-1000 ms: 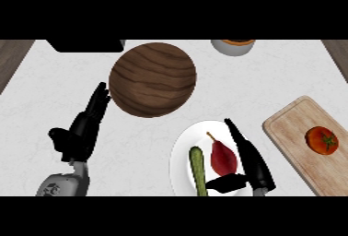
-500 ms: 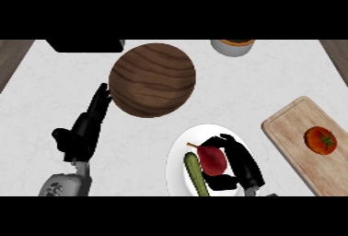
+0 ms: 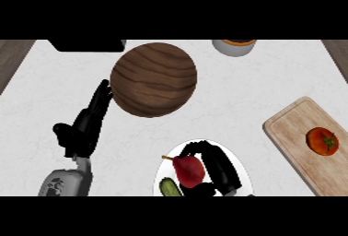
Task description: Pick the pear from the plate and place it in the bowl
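— Pear (image 3: 189,168)? 
— On the white plate (image 3: 167,169) at the counter's near edge, right hand (image 3: 219,167) curled round it. 
— Left hand (image 3: 84,124)? 
— Fingers straight, holding nothing, resting beside the wooden bowl (image 3: 154,79).

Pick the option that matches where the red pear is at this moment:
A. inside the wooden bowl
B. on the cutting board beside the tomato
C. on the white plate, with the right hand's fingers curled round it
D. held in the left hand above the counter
C: the pear lies on the white plate, beside a green vegetable, with the right hand curled round it; the wooden bowl holds nothing.
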